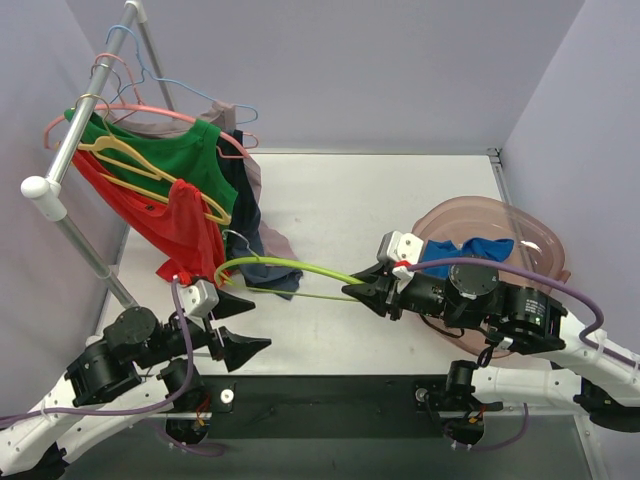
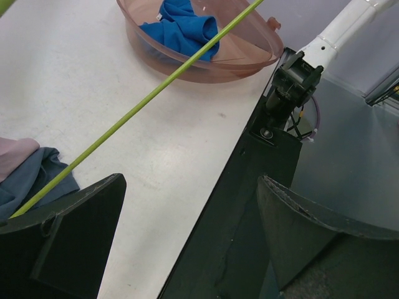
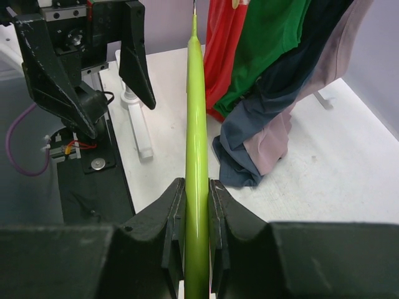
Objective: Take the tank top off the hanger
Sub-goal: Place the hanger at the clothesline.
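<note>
The tank top (image 1: 470,250), as far as can be told, is the bright blue cloth crumpled soft and creased inside a translucent pinkish-brown plastic basin (image 1: 530,225) on the right of the matte white table (image 1: 400,190); nothing marks it for certain. The right gripper (image 1: 352,290) is clenched on a glossy lime-green plastic hanger (image 1: 290,265), a thin curved bow that reaches left towards the clothes rack. The left gripper (image 1: 245,327) is spread wide, its black wedge-shaped fingers apart with nothing between them. On the rack's metal rail (image 1: 85,110) hang a red garment (image 1: 185,235), a green garment (image 1: 170,150), a navy garment (image 1: 265,260) and a mauve garment (image 1: 250,165), draped in limp folds. The right wrist view alone shows the hanger (image 3: 196,124) edge-on and bare, pinched between the right gripper's (image 3: 197,199) fingers, with the navy cloth (image 3: 249,131) and mauve cloth (image 3: 324,68) trailing onto the table beside it, not on it. The left wrist view alone shows the basin's smooth curved wall (image 2: 206,65) close up with the blue cloth (image 2: 181,28) inside, the green hanger (image 2: 143,103) crossing in front as a slim rod, and the gap between the left gripper's (image 2: 193,249) fingers.
</note>
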Motion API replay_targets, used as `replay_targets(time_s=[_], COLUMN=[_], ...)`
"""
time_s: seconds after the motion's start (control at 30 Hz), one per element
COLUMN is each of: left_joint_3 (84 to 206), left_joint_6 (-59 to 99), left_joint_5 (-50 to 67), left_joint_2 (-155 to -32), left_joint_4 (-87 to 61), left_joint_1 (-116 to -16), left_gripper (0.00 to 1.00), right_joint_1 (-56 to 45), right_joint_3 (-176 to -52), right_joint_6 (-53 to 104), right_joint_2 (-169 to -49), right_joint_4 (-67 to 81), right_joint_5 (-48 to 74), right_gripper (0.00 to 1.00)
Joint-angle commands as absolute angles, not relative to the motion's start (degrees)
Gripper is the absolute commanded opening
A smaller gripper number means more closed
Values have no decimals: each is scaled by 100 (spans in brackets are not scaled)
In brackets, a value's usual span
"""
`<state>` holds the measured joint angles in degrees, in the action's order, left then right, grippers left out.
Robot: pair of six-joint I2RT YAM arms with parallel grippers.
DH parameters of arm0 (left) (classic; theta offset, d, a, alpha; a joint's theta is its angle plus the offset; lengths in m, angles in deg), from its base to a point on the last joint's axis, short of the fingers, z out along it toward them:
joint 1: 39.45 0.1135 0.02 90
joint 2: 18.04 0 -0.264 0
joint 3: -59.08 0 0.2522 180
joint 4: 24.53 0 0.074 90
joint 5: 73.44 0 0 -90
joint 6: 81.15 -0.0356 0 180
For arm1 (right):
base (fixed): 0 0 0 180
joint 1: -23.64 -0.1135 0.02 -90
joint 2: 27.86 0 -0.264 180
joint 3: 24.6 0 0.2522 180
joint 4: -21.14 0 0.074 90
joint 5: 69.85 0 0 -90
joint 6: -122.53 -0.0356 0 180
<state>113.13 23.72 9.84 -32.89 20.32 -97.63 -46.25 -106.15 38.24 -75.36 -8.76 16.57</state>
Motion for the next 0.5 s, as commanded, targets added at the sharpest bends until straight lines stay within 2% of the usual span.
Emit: replay_targets(time_s=[0.0, 0.47], left_joint_3=[11275, 11151], left_joint_6=[2397, 2274], left_joint_5=[733, -137], left_joint_2=[-3280, -3676], left_joint_4=[1823, 1604], left_joint_1=[-9781, -9772], left_gripper=[97, 97], right_joint_1=[-4641, -4641], right_joint_3=[-10903, -11771], right_joint_6=[3692, 4017], right_joint_2=[-7541, -8576], right_joint_4=[-248, 623], right_joint_5=[1399, 1390], right_gripper=[0, 0])
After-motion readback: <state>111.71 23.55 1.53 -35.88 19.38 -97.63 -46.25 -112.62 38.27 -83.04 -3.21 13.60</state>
